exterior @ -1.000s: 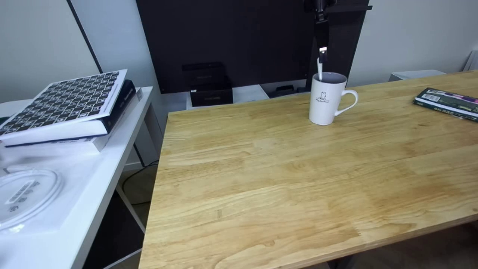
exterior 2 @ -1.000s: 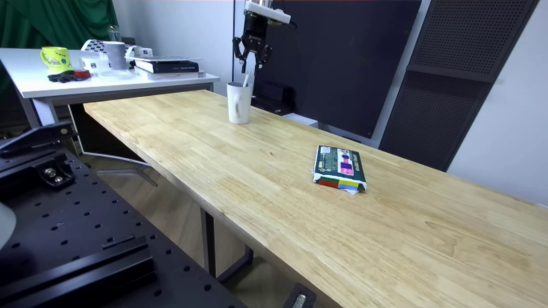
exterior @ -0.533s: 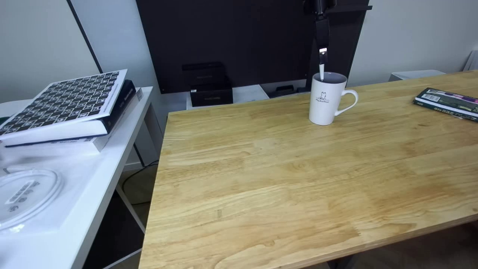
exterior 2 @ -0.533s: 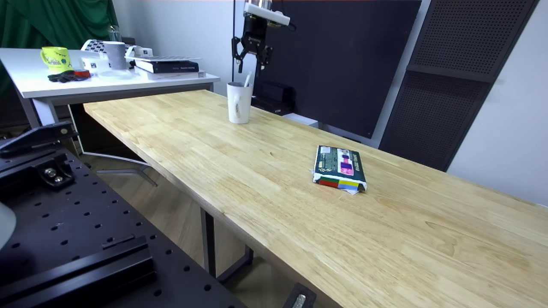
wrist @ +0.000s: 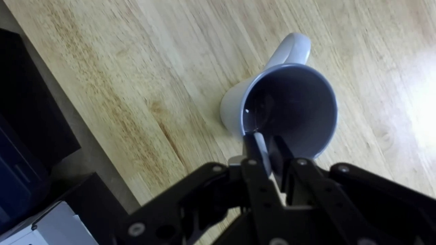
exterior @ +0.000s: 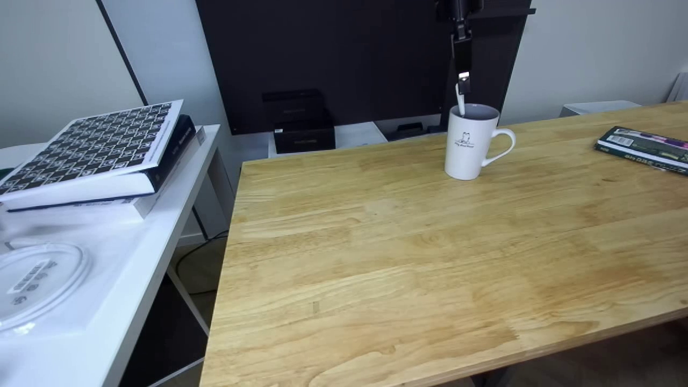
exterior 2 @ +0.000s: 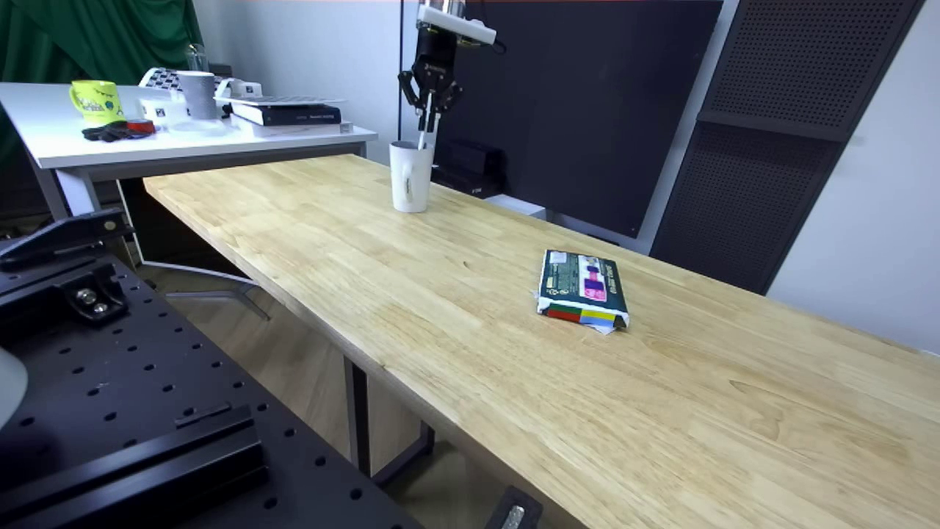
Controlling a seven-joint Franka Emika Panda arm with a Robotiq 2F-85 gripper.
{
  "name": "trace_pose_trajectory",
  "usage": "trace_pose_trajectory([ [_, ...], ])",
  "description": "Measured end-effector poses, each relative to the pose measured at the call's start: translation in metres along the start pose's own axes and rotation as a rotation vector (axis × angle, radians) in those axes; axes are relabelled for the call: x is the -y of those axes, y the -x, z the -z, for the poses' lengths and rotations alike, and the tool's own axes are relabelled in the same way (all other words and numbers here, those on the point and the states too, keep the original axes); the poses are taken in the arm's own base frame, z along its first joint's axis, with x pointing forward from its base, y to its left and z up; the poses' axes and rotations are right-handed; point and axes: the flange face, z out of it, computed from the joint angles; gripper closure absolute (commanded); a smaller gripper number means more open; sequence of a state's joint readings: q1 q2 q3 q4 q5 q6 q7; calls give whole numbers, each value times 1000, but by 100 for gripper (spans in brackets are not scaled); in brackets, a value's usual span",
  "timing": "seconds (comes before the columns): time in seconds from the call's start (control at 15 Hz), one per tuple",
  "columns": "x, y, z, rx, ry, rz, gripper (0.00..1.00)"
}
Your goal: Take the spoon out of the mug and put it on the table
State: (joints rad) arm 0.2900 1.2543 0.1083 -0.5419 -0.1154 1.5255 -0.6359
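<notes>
The white mug [exterior: 461, 153] stands upright near the back edge of the wooden table [exterior: 365, 269]. It also shows in an exterior view [exterior 2: 408, 184] and the wrist view [wrist: 234, 107]. The spoon [exterior: 460, 101] stands tilted in the mug, its pale handle above the rim. My gripper [exterior: 464, 88] points down just above the mug, also seen in an exterior view [exterior 2: 427, 126]. In the wrist view its fingertips [wrist: 265, 136] are close together on both sides of the handle [wrist: 262, 149]. The left finger lies against the handle; whether the right finger touches is unclear. The spoon's bowl is hidden.
A green package [exterior: 642, 149] lies flat on the table, on the mug's handle side. A white side table [exterior: 129, 269] holds stacked books [exterior: 97, 140]. A black panel [exterior: 333, 59] stands behind the table's back edge.
Half a second ago the fingers were wider apart; now they have narrowed around the spoon's handle. The handle's top leans more to one side again, much as one second ago. The mug has not moved.
</notes>
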Motion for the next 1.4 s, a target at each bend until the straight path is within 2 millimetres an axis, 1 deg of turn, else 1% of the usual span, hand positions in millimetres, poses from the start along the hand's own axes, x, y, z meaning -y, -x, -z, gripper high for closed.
trace_pose_trajectory([
  [0.27, 6, -4, 4, -2, 6, 8, 97],
  [0.4, 9, -5, 15, -11, 21, 13, 97],
  [0.53, 15, -5, 37, -28, 45, 17, 97],
  [0.8, 34, 3, 95, -49, 75, 22, 97],
  [0.93, 42, 8, 117, -64, 87, 24, 97],
  [1.2, 47, 21, 150, -74, 110, 13, 97],
  [1.4, 41, 38, 166, -27, 152, -27, 97],
])
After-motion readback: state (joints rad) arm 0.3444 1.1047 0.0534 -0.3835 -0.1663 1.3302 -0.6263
